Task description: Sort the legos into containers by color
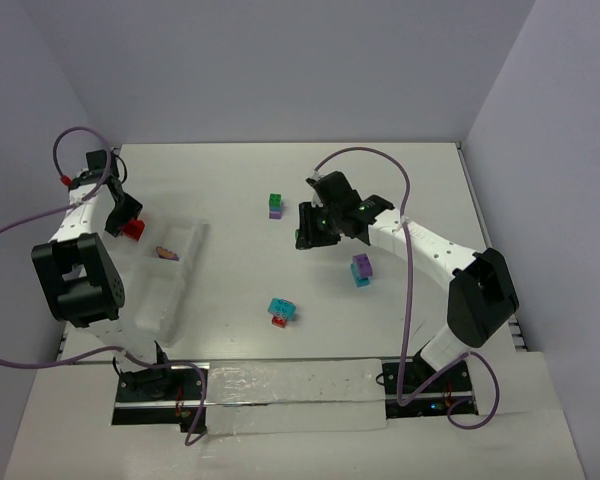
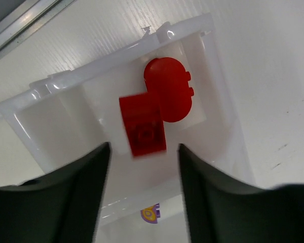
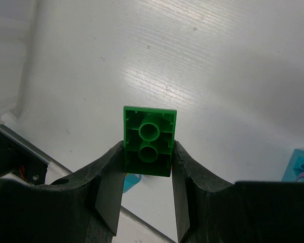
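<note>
1. Right wrist view, right edge: cyan brick (image 3: 300, 163), cut off by the frame.
2. Same view, lower centre: cyan scrap (image 3: 131, 181), mostly behind my finger (image 3: 109, 192).
3. Same view, centre: green brick (image 3: 148, 132) in my right gripper (image 3: 148, 152), studded face unseen.
4. Left wrist view, bottom: purple-yellow thing (image 2: 150, 213), blurred, unidentifiable.

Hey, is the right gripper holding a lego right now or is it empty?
Holding one. The right gripper has its jaws pressed against both sides of a green lego, hollow underside toward the wrist camera.
</note>
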{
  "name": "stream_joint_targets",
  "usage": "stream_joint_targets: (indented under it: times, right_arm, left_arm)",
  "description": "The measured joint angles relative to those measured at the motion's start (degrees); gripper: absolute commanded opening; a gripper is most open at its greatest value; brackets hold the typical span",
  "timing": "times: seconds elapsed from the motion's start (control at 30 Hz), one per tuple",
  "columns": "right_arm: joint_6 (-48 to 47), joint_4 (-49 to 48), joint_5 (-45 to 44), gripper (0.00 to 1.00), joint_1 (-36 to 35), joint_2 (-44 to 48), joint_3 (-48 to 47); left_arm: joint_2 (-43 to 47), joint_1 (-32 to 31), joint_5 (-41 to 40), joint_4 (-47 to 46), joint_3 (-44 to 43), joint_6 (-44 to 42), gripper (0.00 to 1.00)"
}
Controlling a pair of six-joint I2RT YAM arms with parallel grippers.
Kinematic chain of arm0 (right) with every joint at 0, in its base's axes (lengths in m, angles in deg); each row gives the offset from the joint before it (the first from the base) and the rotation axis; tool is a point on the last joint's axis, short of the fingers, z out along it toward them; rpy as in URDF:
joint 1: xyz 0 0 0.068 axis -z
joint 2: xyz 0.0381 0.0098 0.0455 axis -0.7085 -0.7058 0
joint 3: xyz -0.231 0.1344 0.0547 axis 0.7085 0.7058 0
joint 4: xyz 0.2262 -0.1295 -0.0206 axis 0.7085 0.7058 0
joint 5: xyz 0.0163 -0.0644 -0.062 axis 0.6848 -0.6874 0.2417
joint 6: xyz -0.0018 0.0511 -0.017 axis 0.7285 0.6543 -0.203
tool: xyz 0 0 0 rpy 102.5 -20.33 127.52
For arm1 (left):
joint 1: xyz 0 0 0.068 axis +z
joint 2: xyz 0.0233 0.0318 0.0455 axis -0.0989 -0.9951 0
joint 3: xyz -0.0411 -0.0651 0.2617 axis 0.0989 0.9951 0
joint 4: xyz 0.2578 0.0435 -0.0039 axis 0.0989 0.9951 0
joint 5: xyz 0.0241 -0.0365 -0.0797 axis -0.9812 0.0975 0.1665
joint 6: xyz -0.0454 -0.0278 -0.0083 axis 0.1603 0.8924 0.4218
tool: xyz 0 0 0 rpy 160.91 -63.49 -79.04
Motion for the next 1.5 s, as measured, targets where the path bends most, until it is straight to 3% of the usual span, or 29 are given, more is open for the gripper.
stream_joint_targets:
  times: [0.13, 0.3, 0.4, 0.63, 0.87, 1.2, 1.5]
  right_arm:
    - [0.1, 0.0, 0.0, 0.00, 0.0, 0.0, 0.0]
    - [0.8, 0.3, 0.6, 0.00, -0.2, 0.0, -1.5]
    - [0.8, -0.1, 1.1, 0.00, -0.5, 0.0, -2.7]
    - [-0.7, -1.9, 4.0, 0.00, -4.2, 0.0, -5.3]
    - [-2.7, -2.5, 3.6, 0.00, -8.9, 0.0, -8.1]
    - [-2.9, -2.2, 1.6, 0.00, -9.7, -0.3, -9.0]
    - [-2.9, -1.2, 0.7, 0.00, -10.1, -0.6, -9.1]
  left_arm:
    - [0.7, 0.3, 0.4, -0.8, 0.8, -0.6, 0.86]
    - [7.1, -0.8, 2.5, -1.0, 4.0, -2.8, 0.84]
    - [14.1, -4.8, 4.9, -0.9, 4.3, -4.7, 0.84]
    - [27.7, -20.1, 31.8, -9.3, 8.2, -5.0, 0.86]
    - [24.0, -31.3, 44.9, -15.2, 13.5, -0.1, 0.86]
    - [23.6, -33.3, 52.9, -21.5, 18.4, 5.4, 0.77]
    - [23.6, -33.8, 56.3, -23.9, 20.6, 6.7, 0.60]
